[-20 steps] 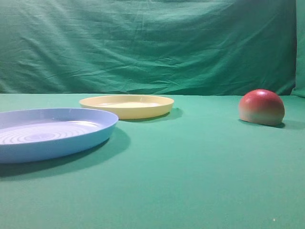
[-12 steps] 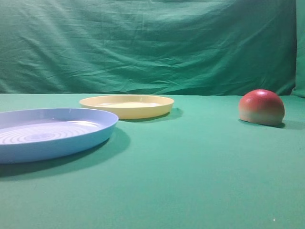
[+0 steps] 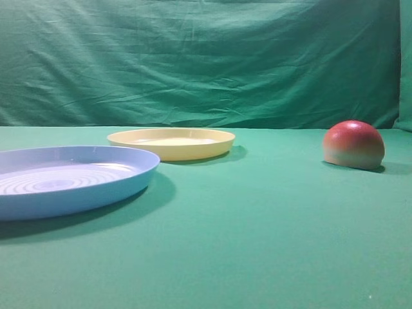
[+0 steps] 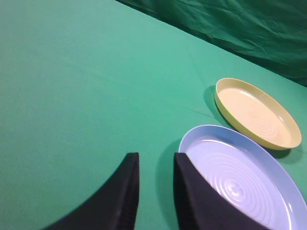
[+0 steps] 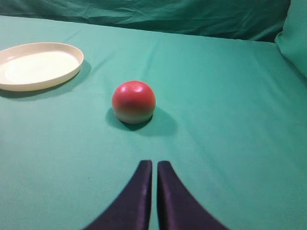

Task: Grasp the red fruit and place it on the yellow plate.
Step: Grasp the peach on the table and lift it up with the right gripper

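The red fruit rests dome-up on the green cloth at the right, alone and untouched. In the right wrist view the fruit lies straight ahead of my right gripper, well apart from it; the two dark fingers stand almost together with nothing between them. The yellow plate sits empty at centre-left, and shows as the yellow plate far left of the fruit. My left gripper hovers by the near rim of the blue plate, fingers a little apart and empty. The yellow plate lies beyond. Neither gripper shows in the exterior view.
A larger light-blue ridged plate lies empty at the front left, close to the yellow one; it shows as the light-blue plate in the left wrist view. A green cloth backdrop hangs behind the table.
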You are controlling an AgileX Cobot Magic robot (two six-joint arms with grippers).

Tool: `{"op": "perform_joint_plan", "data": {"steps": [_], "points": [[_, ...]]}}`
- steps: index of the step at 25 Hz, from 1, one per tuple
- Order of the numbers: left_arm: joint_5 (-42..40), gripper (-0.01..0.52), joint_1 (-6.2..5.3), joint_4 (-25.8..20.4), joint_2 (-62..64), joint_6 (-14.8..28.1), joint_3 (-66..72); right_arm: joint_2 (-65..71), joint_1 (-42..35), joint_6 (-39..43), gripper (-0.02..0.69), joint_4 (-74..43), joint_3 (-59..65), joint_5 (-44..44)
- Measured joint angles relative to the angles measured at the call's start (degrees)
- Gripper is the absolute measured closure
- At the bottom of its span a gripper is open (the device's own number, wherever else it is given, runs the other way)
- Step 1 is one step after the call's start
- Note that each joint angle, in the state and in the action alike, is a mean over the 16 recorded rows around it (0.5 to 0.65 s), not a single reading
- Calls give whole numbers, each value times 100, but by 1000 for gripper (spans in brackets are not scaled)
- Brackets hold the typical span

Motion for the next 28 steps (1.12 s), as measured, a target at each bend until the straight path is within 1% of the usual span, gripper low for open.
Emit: {"op": "perform_joint_plan", "data": {"steps": [6, 12, 17, 22, 28], "points": [[0, 357, 0, 0, 0, 0, 0, 0, 0, 0, 665, 36, 0, -122], [0, 357, 0, 0, 0, 0, 0, 0, 0, 0, 665, 244, -34, -641], [0, 357, 0, 0, 0, 0, 0, 142, 0, -5, 665, 445, -314, -998], [0, 357, 0, 0, 0, 0, 0, 706, 0, -62, 665, 612, -839, -1063], [0, 357, 0, 0, 0, 0, 0, 2038, 0, -179, 665, 650, -1704, -589]]}}
